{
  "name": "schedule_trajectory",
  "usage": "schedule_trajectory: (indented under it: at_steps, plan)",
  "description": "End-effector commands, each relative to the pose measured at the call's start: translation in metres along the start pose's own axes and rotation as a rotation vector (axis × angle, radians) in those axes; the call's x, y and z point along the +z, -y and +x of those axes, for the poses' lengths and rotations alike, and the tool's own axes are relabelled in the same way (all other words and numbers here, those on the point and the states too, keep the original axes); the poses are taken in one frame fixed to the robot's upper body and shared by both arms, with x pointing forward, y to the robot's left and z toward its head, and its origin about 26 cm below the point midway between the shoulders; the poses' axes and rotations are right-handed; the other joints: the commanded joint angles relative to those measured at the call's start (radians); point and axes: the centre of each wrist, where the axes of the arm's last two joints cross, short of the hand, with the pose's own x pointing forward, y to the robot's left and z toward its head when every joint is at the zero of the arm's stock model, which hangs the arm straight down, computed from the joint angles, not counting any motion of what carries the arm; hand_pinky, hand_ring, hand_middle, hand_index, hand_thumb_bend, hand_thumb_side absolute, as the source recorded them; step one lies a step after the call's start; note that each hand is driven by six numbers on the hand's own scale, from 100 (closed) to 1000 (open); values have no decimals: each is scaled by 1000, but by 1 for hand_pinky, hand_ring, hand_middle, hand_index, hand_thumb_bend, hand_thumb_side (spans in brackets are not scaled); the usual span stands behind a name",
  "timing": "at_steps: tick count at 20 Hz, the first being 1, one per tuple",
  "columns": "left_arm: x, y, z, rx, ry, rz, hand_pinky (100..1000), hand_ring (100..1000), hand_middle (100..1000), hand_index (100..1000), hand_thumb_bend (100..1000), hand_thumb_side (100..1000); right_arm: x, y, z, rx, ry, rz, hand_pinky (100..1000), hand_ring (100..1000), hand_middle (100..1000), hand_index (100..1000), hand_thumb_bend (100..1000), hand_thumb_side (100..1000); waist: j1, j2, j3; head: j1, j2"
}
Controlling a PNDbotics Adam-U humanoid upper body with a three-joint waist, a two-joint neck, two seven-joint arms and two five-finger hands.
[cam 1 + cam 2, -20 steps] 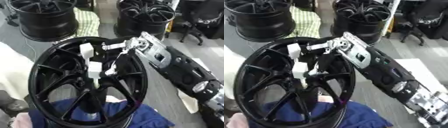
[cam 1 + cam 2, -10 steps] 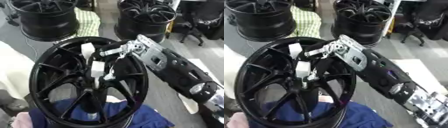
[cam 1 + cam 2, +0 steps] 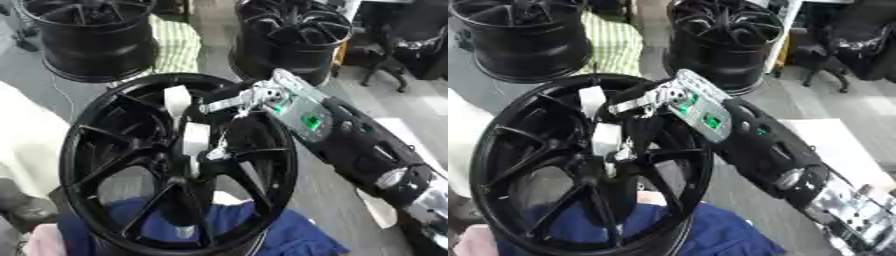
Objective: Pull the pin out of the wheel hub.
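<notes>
A black spoked wheel hub (image 3: 105, 165) stands tilted in front of me, resting on a blue cloth. Two white blocks (image 3: 194, 141) sit on its spokes near the centre. Just below them a small silvery pin (image 3: 214, 153) shows at the hub's middle. My right hand (image 3: 238, 107) comes in from the right over the rim, its silver and black forearm (image 3: 350, 145) behind it. Its dark fingers (image 3: 646, 134) curl down into the centre and open a little. My left hand is out of view.
Two more black wheels stand on the floor behind, one at the back left (image 3: 87, 35) and one at the back right (image 3: 293, 37), with a green striped cloth (image 3: 175, 47) between them. An office chair (image 3: 407, 55) is at the far right. White fabric (image 3: 22, 135) lies left.
My right forearm has rolled and slid slightly down and left over the rim. The hand stays at the hub's centre, and the wheel has not moved.
</notes>
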Motion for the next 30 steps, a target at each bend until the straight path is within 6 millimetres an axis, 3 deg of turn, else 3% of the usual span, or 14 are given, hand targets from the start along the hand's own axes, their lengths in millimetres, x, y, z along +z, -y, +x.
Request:
schedule_trajectory:
  at_steps: [1,2,3,4,5,9,18,19,23,27,30]
  plan:
    - [-4,-3,7,-16,22,-3,582,625,546,882,240,666,13,11,0,27,-22,-44,561,574,553,792,121,262,6,-11,-1,-2,5]
    - [-4,-3,7,-16,22,-3,582,625,546,882,240,666,14,11,1,29,-22,-53,561,574,553,792,121,262,5,-11,0,-2,5]
    - [-4,-3,7,-16,22,-3,582,625,546,882,238,665,14,11,1,33,-22,-60,495,512,505,763,100,175,5,-11,0,-2,5]
    - [-4,-3,7,-16,21,-3,582,625,546,882,238,665,15,12,2,39,-21,-67,488,507,500,760,100,167,5,-11,0,-3,5]
    - [-4,-3,7,-15,21,-3,583,625,546,882,236,665,15,12,3,44,-20,-73,431,468,467,734,100,101,5,-11,0,-3,5]
    - [-4,-3,7,-14,21,-3,582,625,546,882,234,665,18,14,5,61,-14,-97,368,421,428,703,100,100,6,-11,0,-3,5]
    - [-4,-3,7,-13,20,-3,583,625,546,882,231,666,22,18,7,76,-11,-132,352,406,413,693,100,100,6,-12,-1,-2,5]
    - [-4,-3,7,-14,20,-3,583,626,546,883,229,667,22,18,7,79,-12,-133,310,354,364,646,100,100,6,-13,-1,-2,6]
    - [-4,-3,7,-13,18,-5,583,626,547,883,230,667,43,40,16,115,-5,-197,308,350,356,634,100,100,5,-16,-2,-3,8]
    - [-4,-3,7,-13,17,-6,584,626,547,882,229,667,49,45,21,113,-5,-208,315,351,356,632,100,100,4,-17,-2,-2,9]
    - [-4,-4,7,-14,16,-8,584,626,547,883,230,667,71,60,25,151,-34,-258,317,350,354,629,100,100,1,-21,-5,0,10]
